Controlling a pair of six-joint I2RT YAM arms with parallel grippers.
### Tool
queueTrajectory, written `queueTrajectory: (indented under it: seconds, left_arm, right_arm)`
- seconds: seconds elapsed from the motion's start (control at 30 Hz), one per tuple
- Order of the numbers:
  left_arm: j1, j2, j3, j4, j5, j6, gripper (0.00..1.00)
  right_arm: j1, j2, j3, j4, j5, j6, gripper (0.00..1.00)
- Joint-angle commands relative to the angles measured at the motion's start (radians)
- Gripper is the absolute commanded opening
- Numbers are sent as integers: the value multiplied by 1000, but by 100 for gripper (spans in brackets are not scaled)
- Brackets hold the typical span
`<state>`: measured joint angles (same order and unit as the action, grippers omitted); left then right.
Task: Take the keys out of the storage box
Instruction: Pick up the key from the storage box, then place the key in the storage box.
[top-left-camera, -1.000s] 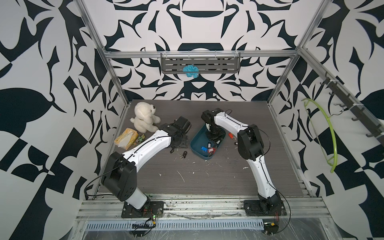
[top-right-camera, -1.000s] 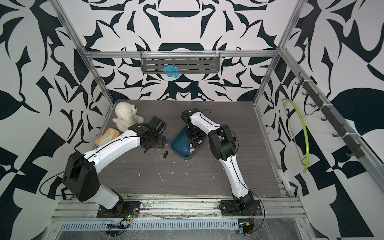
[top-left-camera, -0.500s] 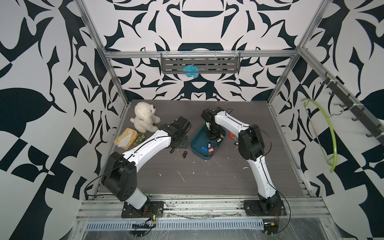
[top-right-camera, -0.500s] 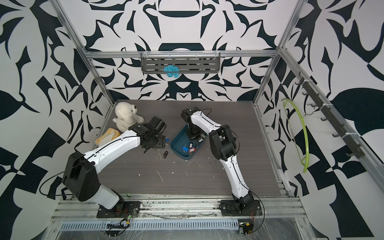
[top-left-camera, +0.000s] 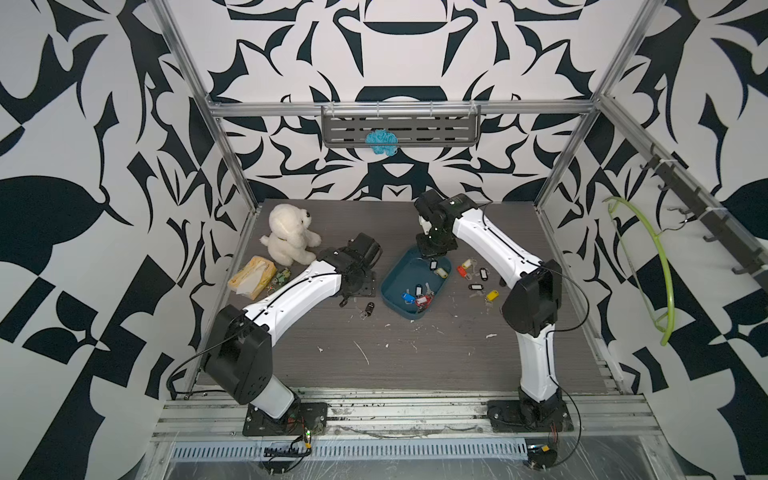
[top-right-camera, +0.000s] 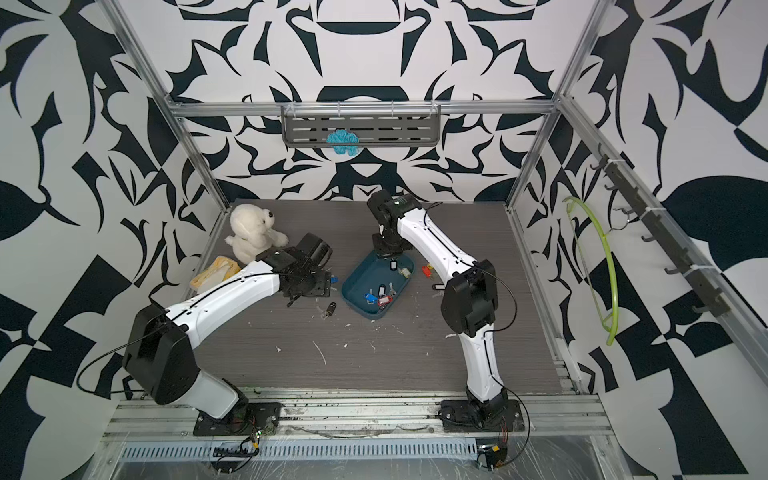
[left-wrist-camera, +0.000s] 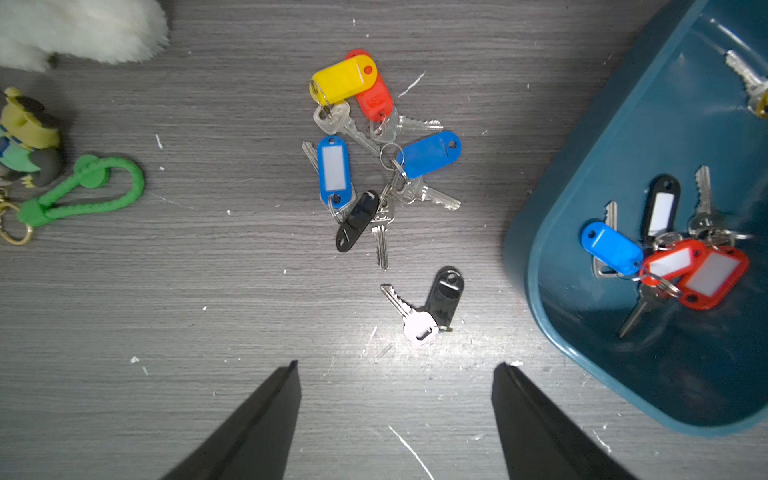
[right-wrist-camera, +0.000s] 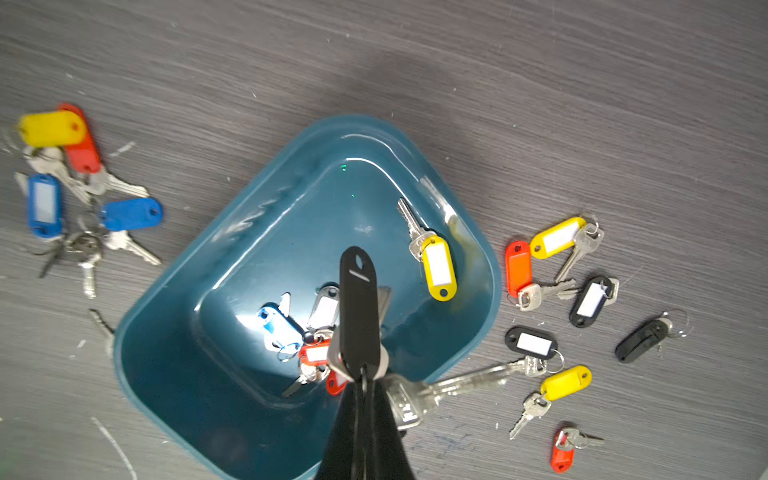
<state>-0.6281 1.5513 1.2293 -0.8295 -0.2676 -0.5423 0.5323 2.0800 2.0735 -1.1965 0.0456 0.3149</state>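
Ana: Both top views: a dark grey wood-grain table (top-left-camera: 415, 357), flecked with white scraps, boxed in by black-and-white patterned walls (top-left-camera: 415, 54). A slotted rack (top-left-camera: 440, 129) hangs on the far wall, a green hanger (top-left-camera: 665, 270) on the right one.

Ben: And the teal storage box (top-left-camera: 398, 272) sits mid-table, set at an angle, with a white plush bear (top-left-camera: 289, 232) at the far left.

Ana: Left wrist view now: the left gripper (left-wrist-camera: 397, 365) hovers over bare table, fingers (left-wrist-camera: 266, 415) well apart, nothing between them. A heap of keys (left-wrist-camera: 374, 158) lies on the table left of the box.

Ben: More keys inside the box, red, blue and black tags bunched toward its near end.

Ana: Right wrist view: the right gripper (right-wrist-camera: 362, 386) is pinched together on a black-tagged key (right-wrist-camera: 358, 307), holding it over the box's far end.

Ben: And loose keys dot the table right of the box as well.
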Motion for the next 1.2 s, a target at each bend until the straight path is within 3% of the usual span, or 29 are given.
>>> queueTrajectory:
  seconds: [0.0,0.57,0.67,0.73,0.8,1.0,1.17]
  left_arm:
    - [5,-26,-21,-2,12,3,80]
    - [4,-18,-45,6,20,4,80]
    - [5,-11,-43,7,25,2,80]
    - [5,-9,-44,7,25,1,80]
    - [5,-9,-44,7,27,1,80]
    - [4,-3,-40,7,31,-2,80]
    - [5,0,-39,7,34,-2,79]
  right_arm:
    - [-16,-23,-2,13,-44,32,0]
    - [-16,89,-292,262,-212,121,0]
    - [-14,92,-292,262,-208,121,32]
    - [-14,82,-290,261,-198,118,44]
    - [-15,72,-282,251,-175,117,48]
    - [-16,65,-249,213,-143,98,50]
    - [-12,86,-240,195,-148,92,39]
